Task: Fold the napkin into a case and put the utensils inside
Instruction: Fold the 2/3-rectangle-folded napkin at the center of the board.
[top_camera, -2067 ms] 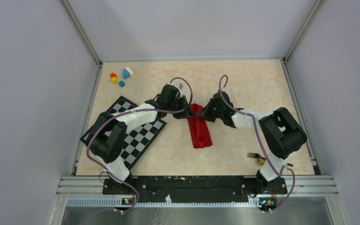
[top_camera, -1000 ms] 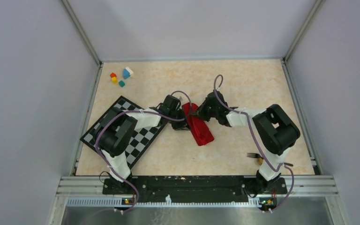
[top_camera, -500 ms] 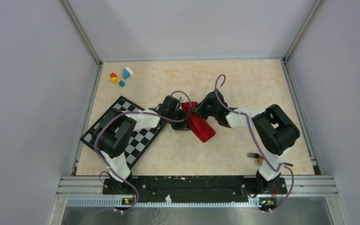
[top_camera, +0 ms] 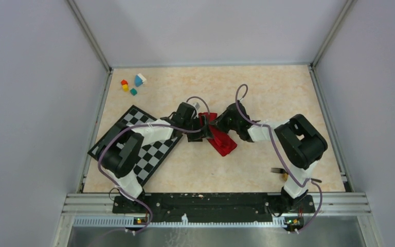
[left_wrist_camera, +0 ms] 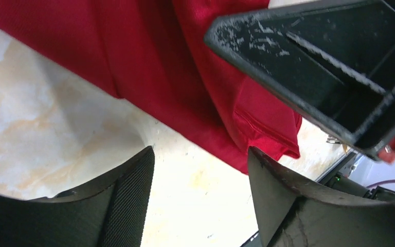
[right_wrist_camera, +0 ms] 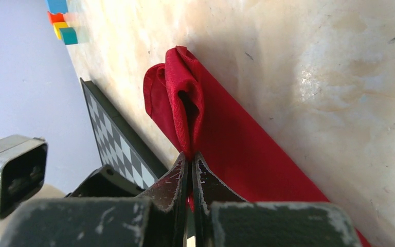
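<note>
- Beige marbled table [top_camera: 267, 98] sits inside grey walls, with both arm bases bolted along its near edge.
- Nearest, just beside the right base, lie the fork [top_camera: 276, 170] and the gold-bowled spoon [top_camera: 286, 176]. The right arm hangs over them and hides most of the spoon.
- On the near left, the checkered mat [top_camera: 151, 152] lies askew, and the left arm crosses over it.
- Mid-table, the napkin [top_camera: 225, 142] lies folded into a narrow red strip running diagonally, well apart from fork and spoon.
- Just beside its edge, the left fingers [left_wrist_camera: 128, 195] stand spread, holding nothing, low over bare table. The right arm's black housing blocks the upper right of that wrist view.
- Opposite them, the right fingers [right_wrist_camera: 177, 177] are pressed together, pinching a raised fold of the napkin near its far end, where the cloth curls open.
- Farthest, near the left back corner, sit small coloured blocks [top_camera: 132, 85].
</note>
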`<state>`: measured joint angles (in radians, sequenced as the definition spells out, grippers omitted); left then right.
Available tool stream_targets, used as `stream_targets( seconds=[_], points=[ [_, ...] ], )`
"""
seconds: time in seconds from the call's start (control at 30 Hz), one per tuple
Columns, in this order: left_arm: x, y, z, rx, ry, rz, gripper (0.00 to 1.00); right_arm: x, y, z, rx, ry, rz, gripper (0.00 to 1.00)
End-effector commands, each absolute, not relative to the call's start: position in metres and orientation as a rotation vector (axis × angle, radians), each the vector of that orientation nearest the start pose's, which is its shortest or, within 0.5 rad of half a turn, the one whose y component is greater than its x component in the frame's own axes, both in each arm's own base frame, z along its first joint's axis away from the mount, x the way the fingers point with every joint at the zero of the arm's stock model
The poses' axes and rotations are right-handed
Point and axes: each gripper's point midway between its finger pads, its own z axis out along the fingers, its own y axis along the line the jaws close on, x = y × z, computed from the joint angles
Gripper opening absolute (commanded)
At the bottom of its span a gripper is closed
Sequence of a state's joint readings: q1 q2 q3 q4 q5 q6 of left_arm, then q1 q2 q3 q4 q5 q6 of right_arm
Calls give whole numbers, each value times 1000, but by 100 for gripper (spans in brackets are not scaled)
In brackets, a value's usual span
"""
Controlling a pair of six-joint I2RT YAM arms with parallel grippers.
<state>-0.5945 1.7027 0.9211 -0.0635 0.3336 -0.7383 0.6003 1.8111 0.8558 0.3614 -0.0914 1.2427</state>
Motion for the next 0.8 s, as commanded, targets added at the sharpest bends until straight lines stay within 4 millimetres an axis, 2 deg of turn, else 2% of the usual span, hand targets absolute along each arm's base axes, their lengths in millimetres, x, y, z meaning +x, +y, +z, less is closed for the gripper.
stream_targets(
  seconds=[0.0, 0.27, 0.33, 0.47, 0.57, 0.7, 0.73, 0.77],
  points=[
    [302, -305, 52, -34, 2597, -965, 73, 360, 319, 73, 681, 2241, 1137, 0],
    [314, -300, 27, -74, 2639, -849, 84, 359, 323, 81, 664, 2239, 1145, 0],
    [315, -297, 18, -77, 2670, -800, 83, 356, 327, 81, 660, 2239, 1161, 0],
    [315, -280, 0, -148, 2725, -641, 71, 351, 333, 83, 645, 2244, 1174, 0],
    [314, -265, -8, -192, 2737, -538, 54, 348, 333, 84, 641, 2249, 1180, 0],
    [313, -258, -17, -198, 2746, -482, 43, 344, 334, 86, 605, 2255, 1197, 0],
    [313, -257, -19, -200, 2747, -480, 43, 343, 334, 86, 589, 2260, 1195, 2],
    [312, -257, -20, -202, 2749, -479, 42, 342, 333, 87, 557, 2267, 1192, 9]
  ],
)
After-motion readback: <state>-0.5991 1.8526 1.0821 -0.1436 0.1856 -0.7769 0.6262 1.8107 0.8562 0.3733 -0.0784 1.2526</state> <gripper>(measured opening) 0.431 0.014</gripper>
